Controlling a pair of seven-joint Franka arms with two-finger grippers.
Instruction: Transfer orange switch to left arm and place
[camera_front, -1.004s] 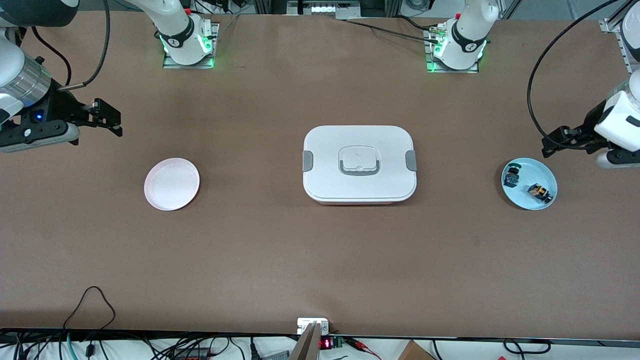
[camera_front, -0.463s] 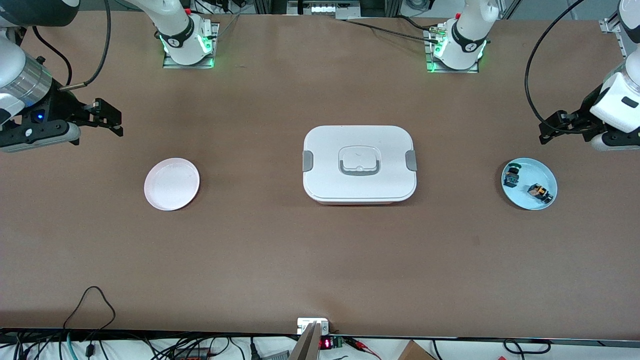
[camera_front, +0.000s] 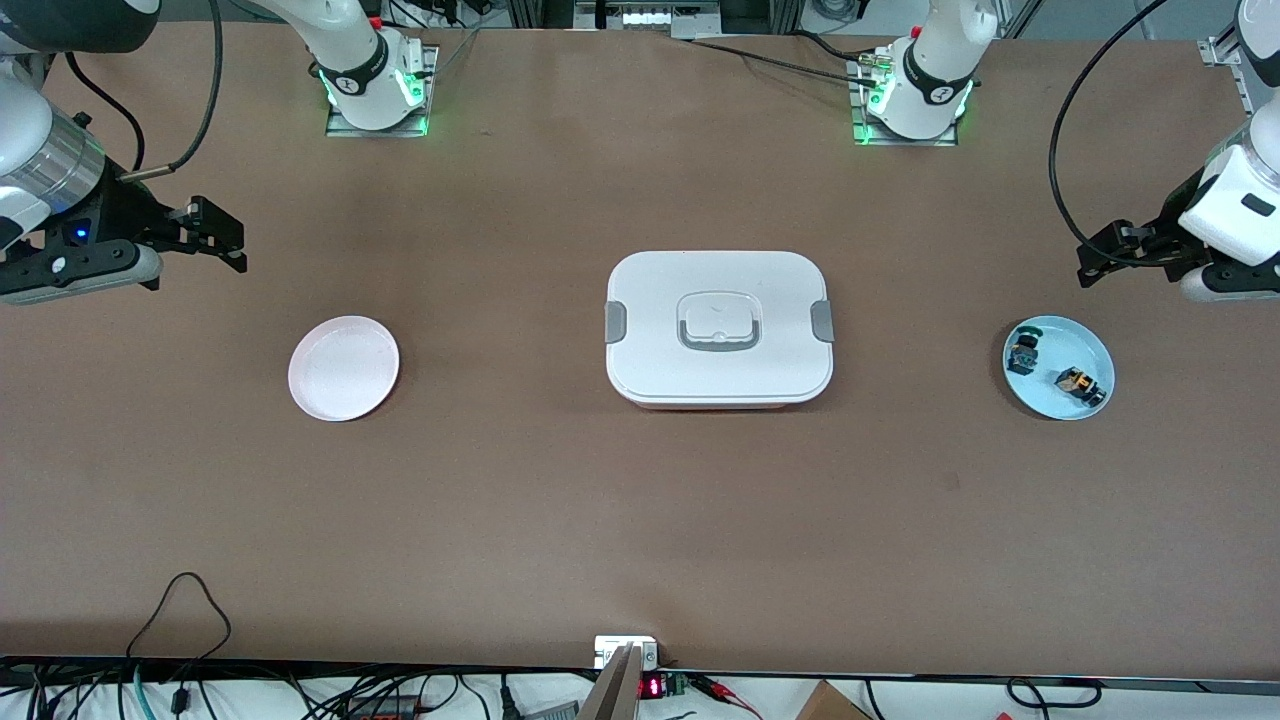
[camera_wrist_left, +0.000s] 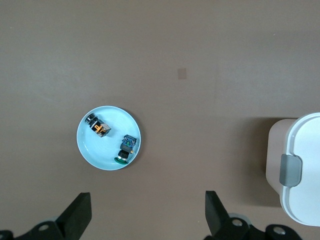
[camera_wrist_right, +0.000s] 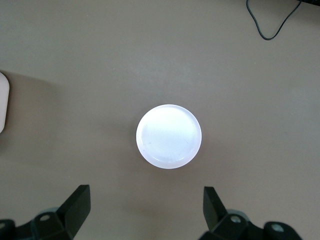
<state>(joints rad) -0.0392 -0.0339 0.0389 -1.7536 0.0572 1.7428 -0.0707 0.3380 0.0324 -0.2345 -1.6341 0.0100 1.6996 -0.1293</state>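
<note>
The orange switch (camera_front: 1079, 384) lies on the blue plate (camera_front: 1085, 338) at the left arm's end of the table, beside the green-capped switch (camera_front: 1023, 351). In the left wrist view the orange switch (camera_wrist_left: 98, 128) and the green-capped switch (camera_wrist_left: 126, 149) lie on the blue plate (camera_wrist_left: 92, 152). My left gripper (camera_front: 1100, 262) is open and empty, up in the air over bare table beside the blue plate. My right gripper (camera_front: 222, 238) is open and empty, up over the table near the pink plate (camera_front: 343, 367). The white box (camera_front: 718, 327) stands mid-table.
The pink plate (camera_wrist_right: 169, 136) is bare in the right wrist view. The box's latched end (camera_wrist_left: 299, 169) shows in the left wrist view. Both arm bases (camera_front: 372, 85) stand along the edge farthest from the front camera. Cables (camera_front: 180, 620) lie at the near edge.
The left gripper rose and drew away from the blue plate toward the arm bases, then held still. The right gripper barely moved.
</note>
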